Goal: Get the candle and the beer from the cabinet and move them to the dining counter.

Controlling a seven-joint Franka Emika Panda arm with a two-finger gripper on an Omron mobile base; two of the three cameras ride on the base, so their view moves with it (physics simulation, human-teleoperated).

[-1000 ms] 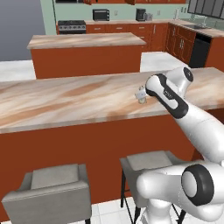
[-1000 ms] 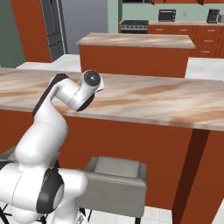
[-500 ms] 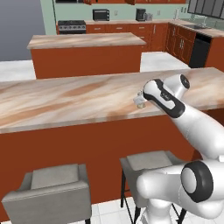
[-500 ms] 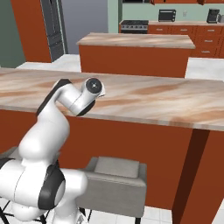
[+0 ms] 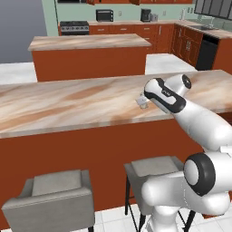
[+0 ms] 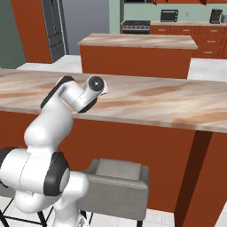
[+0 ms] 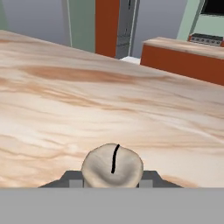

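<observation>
Candle (image 7: 112, 167) out of the cabinet and over the dining counter tabletop (image 5: 68, 104); judged roughly half done at best. Release not yet made, beer not on the tabletop, so that fetch looks left to do.

Gripper (image 7: 112, 181): jaws closed on the candle. In the hand view it sits at 6 o'clock, squarely between the fingertips, wick toward 12. Contact with the stone: cannot tell.

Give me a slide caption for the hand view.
Tool shut on the candle above the marbled dining counter.
</observation>
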